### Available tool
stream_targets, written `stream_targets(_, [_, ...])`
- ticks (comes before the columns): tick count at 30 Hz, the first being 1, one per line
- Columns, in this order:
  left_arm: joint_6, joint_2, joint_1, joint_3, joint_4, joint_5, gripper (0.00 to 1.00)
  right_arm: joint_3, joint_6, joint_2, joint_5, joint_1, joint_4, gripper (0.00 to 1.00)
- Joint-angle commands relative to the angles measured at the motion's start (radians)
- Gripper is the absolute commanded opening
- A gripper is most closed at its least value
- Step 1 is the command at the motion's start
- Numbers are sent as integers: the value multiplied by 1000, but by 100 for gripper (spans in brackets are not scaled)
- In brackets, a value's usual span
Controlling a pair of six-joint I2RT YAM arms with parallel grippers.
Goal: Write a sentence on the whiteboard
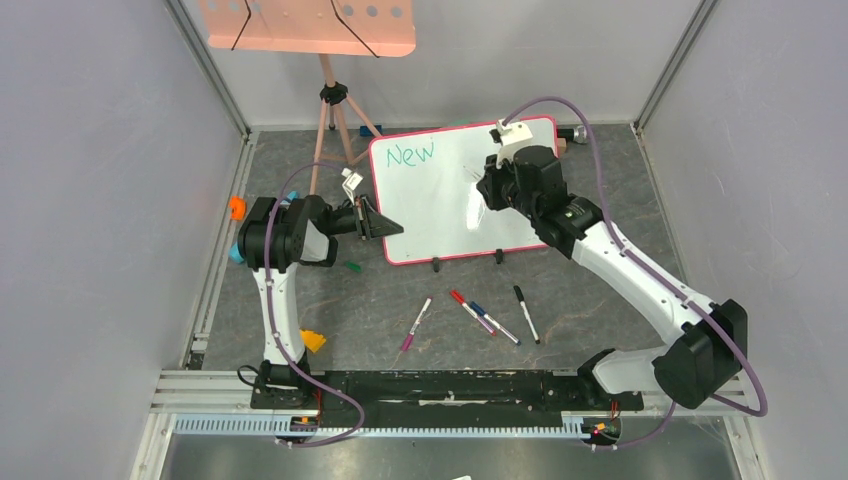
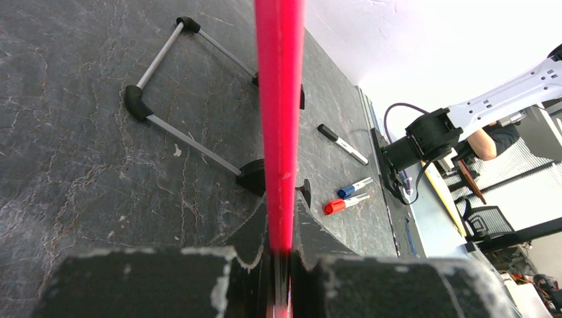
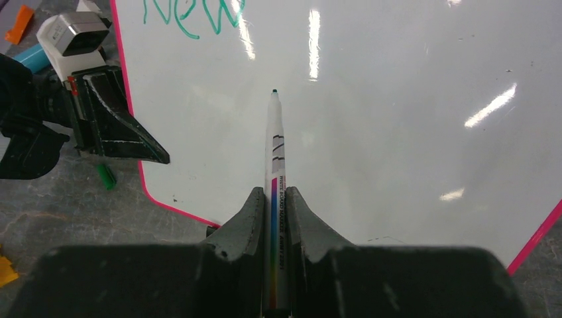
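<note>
The whiteboard [image 1: 450, 205] stands tilted on the grey table, with a pink-red frame. Of the sentence, only the green word "New" [image 1: 411, 153] shows, at the board's top left; the same word "New" [image 3: 192, 16] appears in the right wrist view. My left gripper [image 1: 372, 222] is shut on the board's left edge, whose red frame [image 2: 280, 119] runs between the fingers [image 2: 318, 228]. My right gripper [image 3: 272, 199] is shut on a white marker [image 3: 274, 146]. Its green tip points at the bare whiteboard [image 3: 397, 99], right of and below "New". Whether the tip touches the board I cannot tell.
Several capped markers lie in front of the board: pink [image 1: 416, 322], red [image 1: 462, 303], blue [image 1: 495, 322], black [image 1: 526, 314]. A green cap [image 1: 351, 266] lies by the left arm. A salmon tray [image 1: 305, 25] on a tripod stands at the back left. The board's wire stand [image 2: 166, 112] rests behind it.
</note>
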Motion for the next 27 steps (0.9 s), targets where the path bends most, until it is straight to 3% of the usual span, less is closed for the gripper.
stream_targets(1, [112, 42, 22, -10, 35, -91, 2, 95, -7, -5, -61, -4, -13, 0])
stream_targets(6, [130, 25, 20, -28, 35, -92, 2, 74, -27, -30, -19, -4, -32, 0])
stream_targets(10, [33, 74, 25, 37, 35, -74, 2, 61, -28, -49, -15, -5, -38, 0])
stream_targets(15, [111, 42, 24, -11, 35, -116, 2, -5, -25, -74, -14, -4, -5, 0])
stream_targets(27, [74, 55, 23, 2, 35, -154, 2, 3, -42, -49, -12, -4, -2, 0])
